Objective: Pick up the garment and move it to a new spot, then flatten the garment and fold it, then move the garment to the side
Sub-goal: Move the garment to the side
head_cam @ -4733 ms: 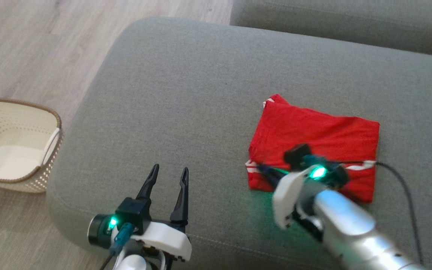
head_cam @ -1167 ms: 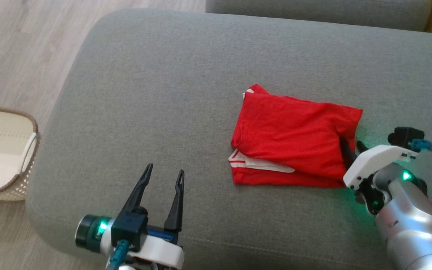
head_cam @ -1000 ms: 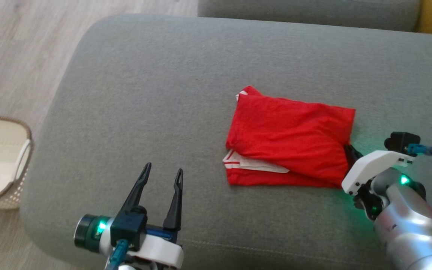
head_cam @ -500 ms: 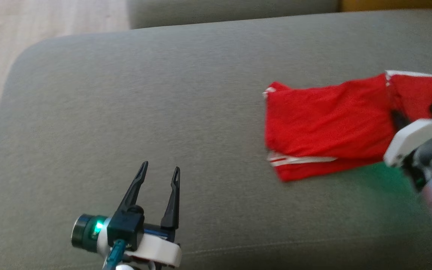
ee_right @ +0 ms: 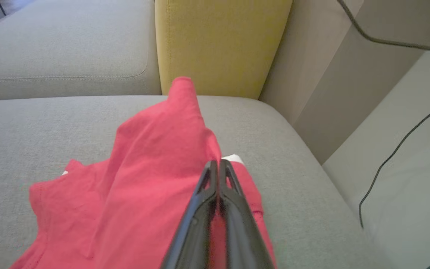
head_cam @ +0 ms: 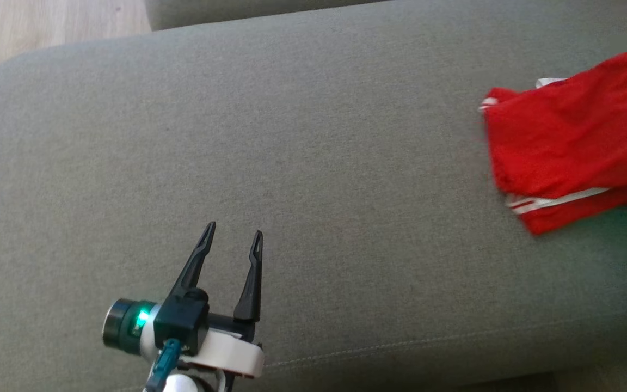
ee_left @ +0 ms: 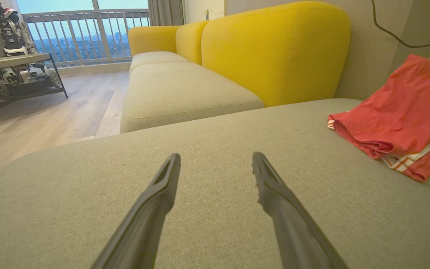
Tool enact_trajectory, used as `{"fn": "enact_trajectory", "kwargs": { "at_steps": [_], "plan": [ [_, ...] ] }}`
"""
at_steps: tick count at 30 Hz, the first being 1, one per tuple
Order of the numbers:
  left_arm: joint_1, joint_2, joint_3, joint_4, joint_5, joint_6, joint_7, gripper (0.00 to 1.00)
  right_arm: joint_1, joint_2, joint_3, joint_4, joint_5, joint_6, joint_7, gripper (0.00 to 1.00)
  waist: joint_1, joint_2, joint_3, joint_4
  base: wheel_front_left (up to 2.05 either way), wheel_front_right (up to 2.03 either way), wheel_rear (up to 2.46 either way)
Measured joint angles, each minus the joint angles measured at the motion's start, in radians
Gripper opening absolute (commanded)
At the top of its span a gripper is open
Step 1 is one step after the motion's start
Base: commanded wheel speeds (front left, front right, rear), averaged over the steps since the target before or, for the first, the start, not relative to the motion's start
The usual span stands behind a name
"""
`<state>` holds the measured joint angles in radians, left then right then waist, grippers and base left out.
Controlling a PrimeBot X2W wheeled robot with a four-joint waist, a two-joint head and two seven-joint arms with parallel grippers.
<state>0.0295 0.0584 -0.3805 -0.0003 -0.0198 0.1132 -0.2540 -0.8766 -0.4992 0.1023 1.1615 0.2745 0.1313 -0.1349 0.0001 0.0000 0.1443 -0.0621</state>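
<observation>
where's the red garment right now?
The red garment lies at the far right of the head view on the grey cushion. One end is lifted, pinched in the shut right end effector, with the yellow backrest beyond it.

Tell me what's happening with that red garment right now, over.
Right gripper, jaws shut on red garment, one edge raised off grey cushion. Left gripper, jaws open, empty. Nothing in the way.
</observation>
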Motion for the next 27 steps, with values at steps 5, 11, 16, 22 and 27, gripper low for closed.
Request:
{"fn": "enact_trajectory", "kwargs": {
  "at_steps": [5, 11, 16, 22, 27],
  "plan": [
    [-0.006, 0.000, 0.000, 0.000, 0.000, 0.000, 0.000, 1.00, -0.016, -0.016, -0.050, 0.027, -0.050, 0.000, -0.011, 0.00, 0.0000, 0.0000, 0.009, 0.018, 0.00, 0.00, 0.00],
    [-0.011, 0.000, 0.001, 0.004, 0.000, 0.000, 0.000, 1.00, -0.014, -0.044, -0.128, 0.084, -0.189, 0.000, -0.053, 1.00, 0.0000, 0.0000, -0.007, 0.034, 0.00, 0.00, 0.00],
    [-0.003, 0.000, 0.011, 0.010, -0.012, 0.010, 0.000, 1.00, 0.019, 0.039, -0.180, 0.001, -0.301, 0.000, -0.099, 1.00, -0.0001, 0.0000, -0.051, 0.040, 0.00, 0.00, 0.00],
    [0.059, 0.000, 0.025, 0.037, -0.047, 0.029, 0.000, 1.00, 0.250, 0.287, -0.168, -0.208, -0.319, 0.000, -0.113, 1.00, -0.0002, 0.0000, -0.127, 0.051, 0.00, 0.00, 0.00],
    [0.085, 0.000, 0.046, 0.048, -0.096, 0.056, 0.000, 1.00, 0.514, 0.409, -0.152, -0.473, -0.284, 0.000, -0.113, 1.00, -0.0002, 0.0000, -0.173, 0.076, 0.00, 0.00, 0.00]
  ]
}}
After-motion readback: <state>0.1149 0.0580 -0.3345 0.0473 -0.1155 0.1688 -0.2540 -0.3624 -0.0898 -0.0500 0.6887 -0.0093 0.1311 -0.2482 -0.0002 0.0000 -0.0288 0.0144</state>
